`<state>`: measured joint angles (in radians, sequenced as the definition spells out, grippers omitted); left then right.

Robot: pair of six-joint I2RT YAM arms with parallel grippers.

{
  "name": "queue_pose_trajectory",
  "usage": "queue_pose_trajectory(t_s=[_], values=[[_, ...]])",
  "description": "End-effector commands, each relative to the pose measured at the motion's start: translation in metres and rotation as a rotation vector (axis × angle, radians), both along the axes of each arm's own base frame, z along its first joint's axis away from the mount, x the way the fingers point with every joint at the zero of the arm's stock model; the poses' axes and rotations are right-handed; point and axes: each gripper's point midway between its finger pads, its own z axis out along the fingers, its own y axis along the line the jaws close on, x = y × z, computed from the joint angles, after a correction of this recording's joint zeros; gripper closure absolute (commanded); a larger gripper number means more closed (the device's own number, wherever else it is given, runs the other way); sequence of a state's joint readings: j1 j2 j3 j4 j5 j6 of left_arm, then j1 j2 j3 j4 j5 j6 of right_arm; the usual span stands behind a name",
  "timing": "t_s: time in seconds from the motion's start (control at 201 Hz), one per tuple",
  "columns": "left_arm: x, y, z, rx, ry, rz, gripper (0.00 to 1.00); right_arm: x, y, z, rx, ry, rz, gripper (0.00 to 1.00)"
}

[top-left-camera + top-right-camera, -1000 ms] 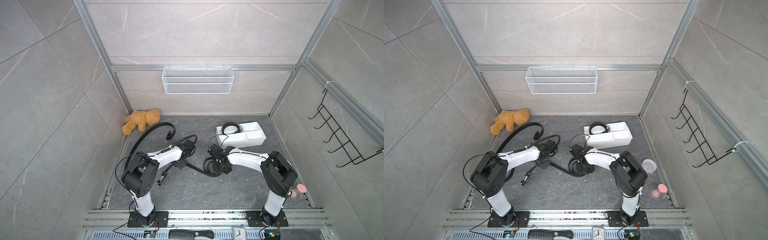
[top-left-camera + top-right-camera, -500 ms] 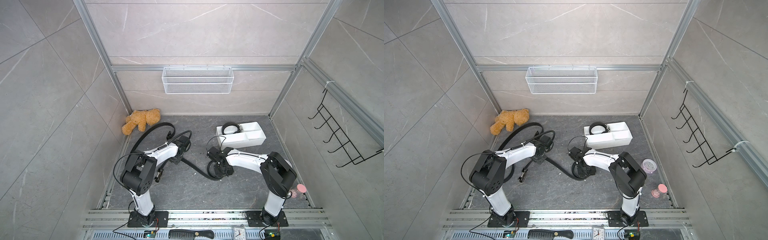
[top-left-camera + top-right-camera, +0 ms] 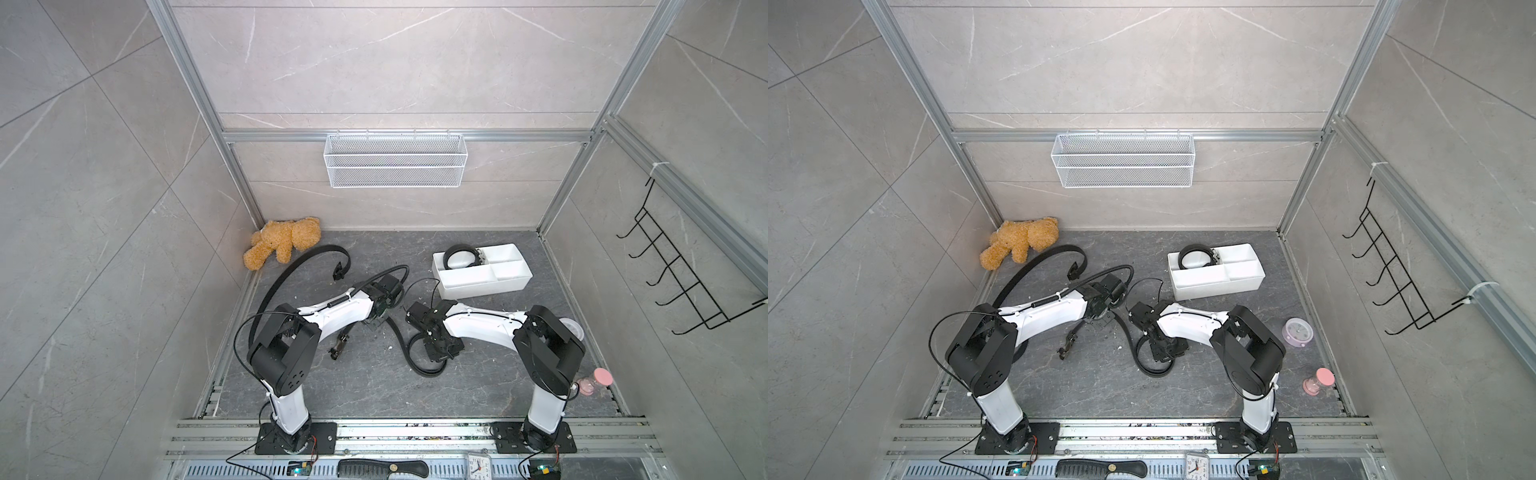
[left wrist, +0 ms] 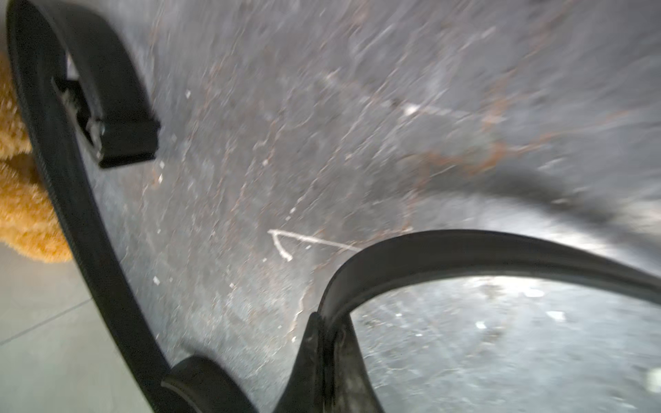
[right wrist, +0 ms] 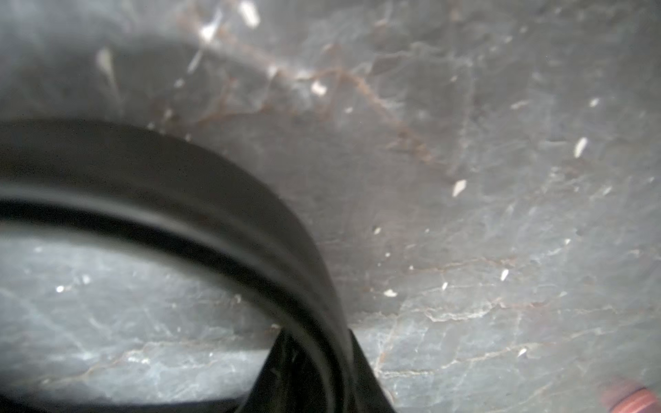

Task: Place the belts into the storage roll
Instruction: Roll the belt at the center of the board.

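One black belt (image 3: 401,338) lies on the dark floor between my two arms. My left gripper (image 4: 325,321) is shut on one stretch of it, seen in a top view at the left gripper (image 3: 380,318). My right gripper (image 5: 314,343) is closing on that belt's looped part, near the floor, shown in a top view at the right gripper (image 3: 1163,353). A second belt (image 3: 291,274) arcs from behind the left arm to its buckle (image 4: 121,139) by the teddy. A third belt (image 3: 459,257) sits coiled in a back compartment of the storage roll (image 3: 482,286), a white divided tray.
A brown teddy bear (image 3: 282,243) lies in the back left corner. A white wire basket (image 3: 395,160) hangs on the back wall and a black hook rack (image 3: 673,282) on the right wall. A lilac clock (image 3: 1298,332) and pink hourglass (image 3: 596,380) stand at right.
The right gripper's jaws have been closing on the belt's loop and it has shifted toward the front. The left gripper kept its hold, swinging left and then back right with the strap.
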<state>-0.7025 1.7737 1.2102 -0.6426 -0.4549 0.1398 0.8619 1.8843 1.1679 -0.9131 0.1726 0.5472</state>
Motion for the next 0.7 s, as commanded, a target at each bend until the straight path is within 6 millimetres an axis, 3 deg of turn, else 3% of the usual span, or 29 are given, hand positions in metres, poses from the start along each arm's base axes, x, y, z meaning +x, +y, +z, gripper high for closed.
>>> queue_pose_trajectory(t_s=[0.0, 0.174, 0.269, 0.393, 0.473, 0.607, 0.692], values=[[0.027, -0.028, 0.023, -0.107, -0.082, -0.038, 1.00, -0.058, -0.028, -0.043, -0.148, 0.243, 0.043, 0.83], [0.043, -0.060, 0.034, -0.206, -0.116, -0.109, 1.00, -0.059, -0.023, -0.044, -0.167, 0.217, 0.081, 0.85], [0.042, -0.072, 0.019, -0.220, -0.045, -0.141, 1.00, -0.058, -0.019, -0.043, -0.156, 0.199, 0.088, 0.86], [0.034, -0.067, -0.022, -0.091, 0.108, -0.149, 1.00, -0.058, -0.016, -0.042, -0.157, 0.186, 0.100, 0.88], [0.026, -0.060, -0.036, -0.028, 0.189, -0.152, 1.00, -0.058, -0.017, -0.041, -0.162, 0.183, 0.108, 0.88], [0.012, -0.033, -0.036, 0.097, 0.255, -0.123, 1.00, -0.058, -0.020, -0.039, -0.178, 0.180, 0.114, 0.88], [0.012, -0.028, -0.031, 0.100, 0.236, -0.119, 1.00, -0.058, -0.020, -0.040, -0.179, 0.176, 0.117, 0.88]])
